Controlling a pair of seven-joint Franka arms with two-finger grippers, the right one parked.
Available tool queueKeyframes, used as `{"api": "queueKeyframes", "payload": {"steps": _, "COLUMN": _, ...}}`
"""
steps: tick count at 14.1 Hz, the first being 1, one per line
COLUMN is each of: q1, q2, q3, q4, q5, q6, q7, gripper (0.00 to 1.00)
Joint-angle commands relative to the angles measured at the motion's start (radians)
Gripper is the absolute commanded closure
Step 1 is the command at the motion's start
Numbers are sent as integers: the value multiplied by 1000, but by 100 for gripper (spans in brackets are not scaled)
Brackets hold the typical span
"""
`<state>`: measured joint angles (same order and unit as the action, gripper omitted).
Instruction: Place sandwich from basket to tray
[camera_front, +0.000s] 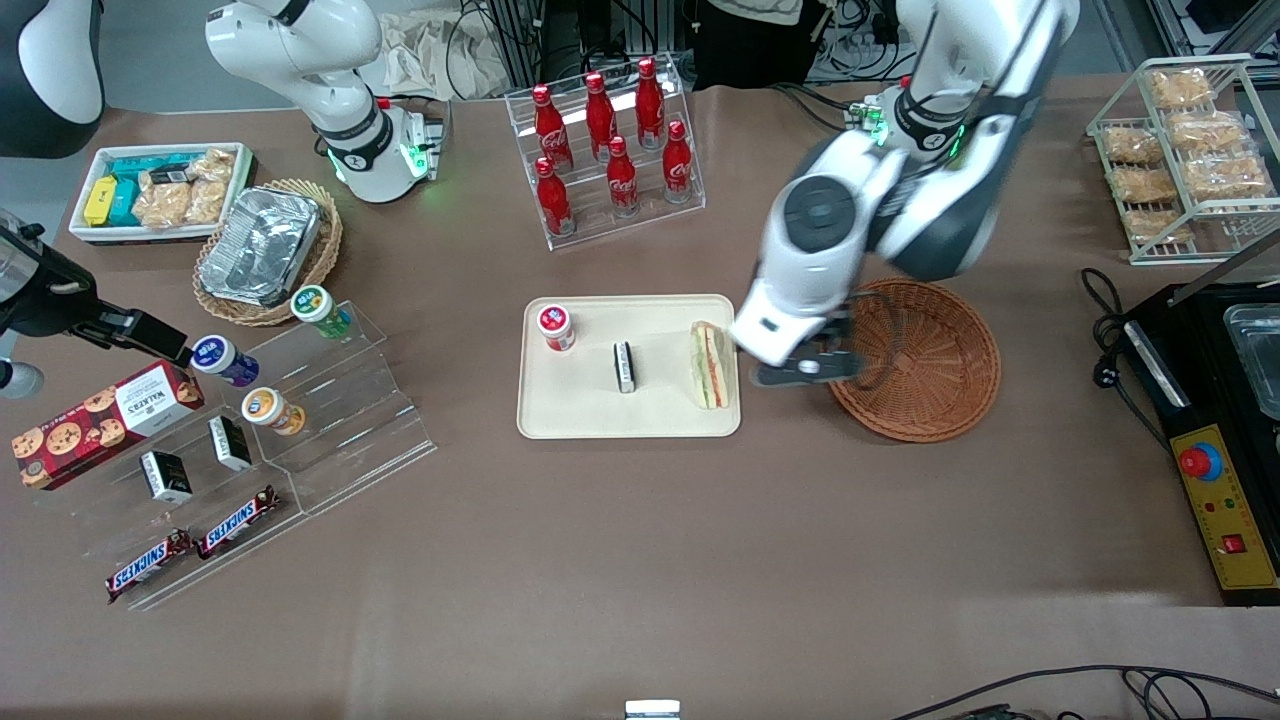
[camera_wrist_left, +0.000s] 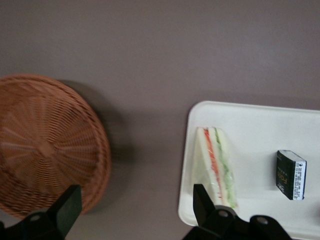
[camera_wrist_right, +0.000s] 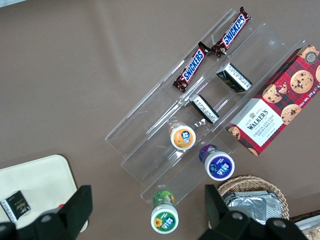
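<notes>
Presently the sandwich (camera_front: 710, 366) lies flat on the tray (camera_front: 580, 415), at the tray edge nearest the basket (camera_front: 930, 360), with its long axis running from 12 to 6 o'clock in the front view and parallel to that edge. The basket holds nothing visible. The claw (camera_front: 805, 370) hangs above the bench (camera_front: 640, 560) over the gap between tray and basket, and it is released: the wrist view shows both fingers (camera_wrist_left: 202, 205) spread wide with nothing between them, one over the basket rim and the other at the sandwich's near end. From the claw, the sandwich lies at about 9 o'clock in the front view, just beside it and lower. A small black packet (camera_front: 625, 366) and a red-capped jar (camera_front: 556, 327) share the tray, well apart from the sandwich. Judged from this layout, the transfer is effectively complete, and any remaining move is a clear lift away that does not brush the sandwich's end.
</notes>
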<state>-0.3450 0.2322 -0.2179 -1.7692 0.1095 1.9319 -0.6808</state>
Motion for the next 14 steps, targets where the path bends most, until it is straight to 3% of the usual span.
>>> {"api": "queueKeyframes", "payload": {"steps": 1, "q1": 93, "q2": -92, "q3": -6, "q4": -9, "q5": 15, "q6": -107, "q7": 136, "gripper": 1}}
{"api": "queueKeyframes", "payload": {"steps": 4, "q1": 196, "q2": -161, "q3": -3, "q4": -6, "q5": 18, "q6": -180, "q7": 271, "gripper": 1}}
{"api": "queueKeyframes", "payload": {"steps": 14, "q1": 414, "q2": -261, "q3": -8, "q4": 31, "q5": 1, "q6": -306, "q7": 306, "gripper": 1}}
